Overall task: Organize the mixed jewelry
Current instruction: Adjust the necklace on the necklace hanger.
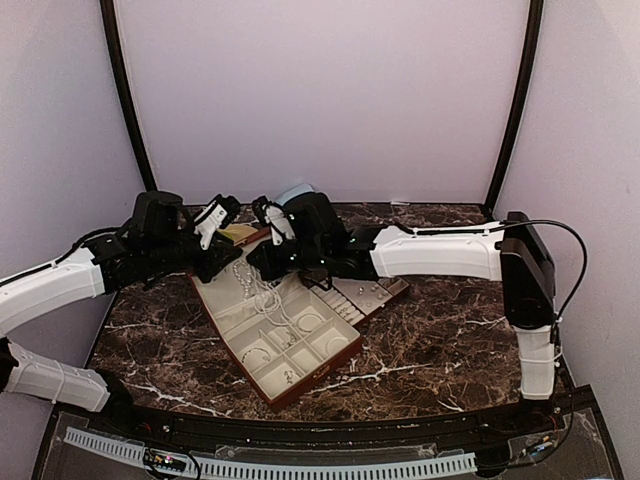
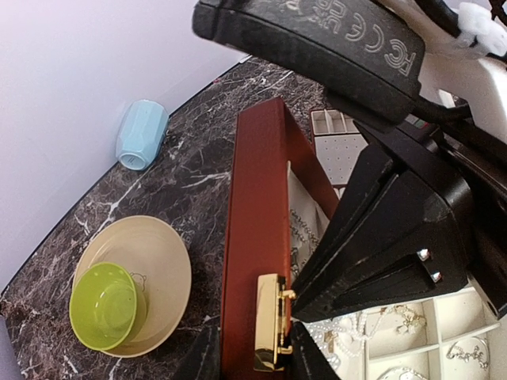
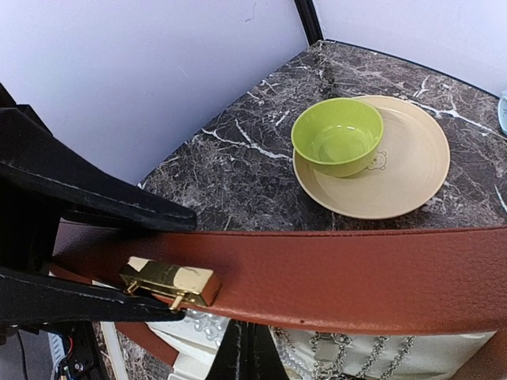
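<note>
The left gripper [image 2: 255, 358] pinches the case's raised lid [image 2: 252, 206] at its gold clasp [image 2: 269, 321]. The right gripper [image 3: 247, 352], fingers pressed together, sits just beside that lid's edge, perhaps touching it. In the case's cream compartments lie bead strands [image 2: 372, 324] and bangles [image 1: 310, 322].

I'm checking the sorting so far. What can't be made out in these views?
Top view: jewelry in the case is too small to tell rings from earrings.
Left wrist view: the right arm hides most of the case.
Right wrist view: the case lid hides most jewelry; whether the right gripper pinches anything is unclear.
</note>
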Tool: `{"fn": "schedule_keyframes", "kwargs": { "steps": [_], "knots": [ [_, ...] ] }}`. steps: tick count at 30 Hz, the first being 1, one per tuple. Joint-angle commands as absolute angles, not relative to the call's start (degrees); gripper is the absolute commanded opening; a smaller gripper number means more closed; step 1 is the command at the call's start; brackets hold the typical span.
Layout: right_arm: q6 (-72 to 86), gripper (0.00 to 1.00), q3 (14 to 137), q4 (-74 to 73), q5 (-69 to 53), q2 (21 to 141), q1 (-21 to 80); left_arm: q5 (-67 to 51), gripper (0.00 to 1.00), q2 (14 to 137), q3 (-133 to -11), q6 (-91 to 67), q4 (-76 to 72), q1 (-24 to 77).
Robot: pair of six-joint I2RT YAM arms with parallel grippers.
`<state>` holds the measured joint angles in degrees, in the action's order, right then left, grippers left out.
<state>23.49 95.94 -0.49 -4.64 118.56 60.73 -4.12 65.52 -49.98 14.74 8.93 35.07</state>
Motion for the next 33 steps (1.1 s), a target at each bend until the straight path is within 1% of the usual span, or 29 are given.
{"fn": "schedule_keyframes", "kwargs": {
  "steps": [1,13,15,18,22,23,25,29,33],
  "knots": [
    [24.65,0.0,98.95,1.4,-4.66,121.3,60.75,-14.78,0.1,65.17,-47.55,15.18,11.78,36.52],
    [26.22,0.0,104.46,-2.48,-4.95,124.97,60.73,-15.5,0.07,66.1,-47.99,16.88,11.8,38.15],
    [26.31,0.0,104.3,-2.46,-5.05,124.71,60.76,-14.43,0.07,66.05,-47.92,16.77,11.8,38.21],
    [25.91,0.0,102.77,-1.93,-5.16,122.71,60.76,-9.39,0.07,65.38,-47.41,15.86,11.04,38.18],
    [24.18,0.01,97.99,-1.03,-6.22,117.06,60.7,-4.52,0.07,64.82,-47.56,14.86,10.65,38.09],
    [23.79,0.06,96.32,-0.71,-6.53,115.36,60.72,-4.1,0.08,64.93,-47.77,14.66,11.06,38.07],
    [23.18,0.2,92.1,-0.27,-7.67,111.67,60.71,-3.42,0.1,65.46,-48.21,14.3,11.32,38.07],
    [22.56,0.48,81.5,3.75,-8.81,104.61,60.81,-3.28,0.11,65.61,-48.51,13.58,10.81,37.77],
    [22.75,0.7,72.73,6.35,-5.4,101.79,60.91,-4.45,0.12,65.05,-48.25,13.22,9.91,37.24]
  ]
}}
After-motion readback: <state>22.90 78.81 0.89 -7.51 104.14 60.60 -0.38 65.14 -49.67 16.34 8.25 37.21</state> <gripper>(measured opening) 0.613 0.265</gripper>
